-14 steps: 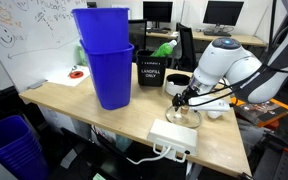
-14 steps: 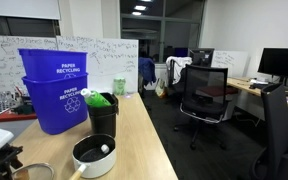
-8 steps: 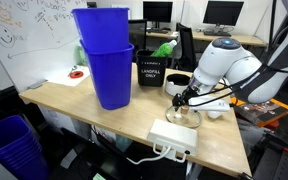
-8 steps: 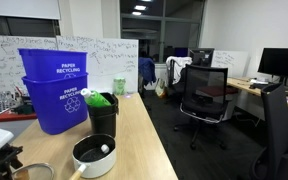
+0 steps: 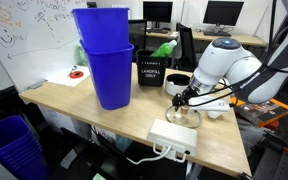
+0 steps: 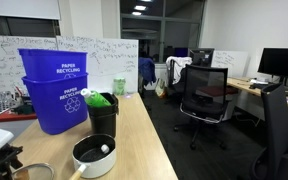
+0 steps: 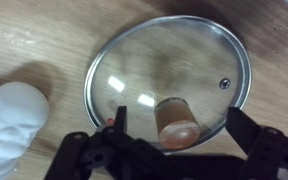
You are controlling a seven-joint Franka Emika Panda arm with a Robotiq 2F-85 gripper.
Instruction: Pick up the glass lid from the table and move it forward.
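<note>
The glass lid [image 7: 149, 65] lies flat on the table [image 7: 44, 40], with its metal rim and pale knob showing in the wrist view. My gripper [image 7: 179, 120] is open right above it, one finger on each side of the knob, holding nothing. In an exterior view the gripper [image 5: 182, 101] hangs low over the lid [image 5: 184, 118] near the front right part of the table [image 5: 79, 108]. In an exterior view the lid's rim [image 6: 36, 171] shows at the bottom left edge.
Two stacked blue recycling bins [image 5: 106, 60] and a black landfill bin [image 5: 151, 70] stand behind. The white saucepan [image 6: 94, 156] sits near the lid. A white power strip [image 5: 172, 137] lies at the table's edge. A white lumpy object [image 7: 12, 125] lies beside the lid.
</note>
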